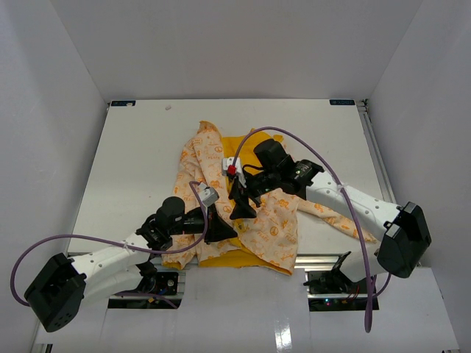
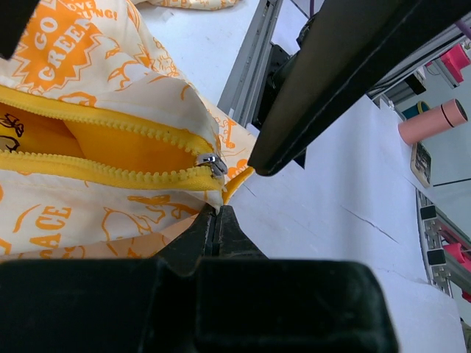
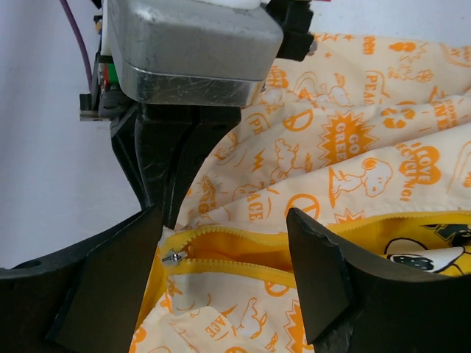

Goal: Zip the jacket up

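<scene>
Top external view: a small cream-white soft fabric jacket with orange print and bright yellow lining [image 1: 274,224] lies rumpled on the white bench [image 1: 132,147], toward its near edge, between the two arms. Both pincers meet over its front.
Left wrist view: the left pincer [image 2: 217,224] is clenched, its black tips nipping the hem corner of the jacket just below the foot of the yellow zipper [image 2: 110,176]. A tail of yellow tape runs into the tips.
Right wrist view: the right pincer [image 3: 224,228] is released, with fingers spread either side of the small metal zipper slider [image 3: 173,257] and grasping nothing.
Zipper state: the slider sits at the bottom end. The two rows of teeth are parted beyond it and lining shows between them, so nearly the whole run looks left to close.
Step in hand: probably the left anchors the hem while the right lines up to take the slider.
Handling: the cloth is light and limp. It will likely bunch and follow any pull unless the hem is held taut against it.
Where to hold: the slider or its pull tab, which I cannot make out clearly. It is small, hard and smooth, so it could slip from a shallow pinch.
Risk: loose cloth or lining beside the teeth could be drawn into the slider and jam it. A wavy zipper line would add drag.
</scene>
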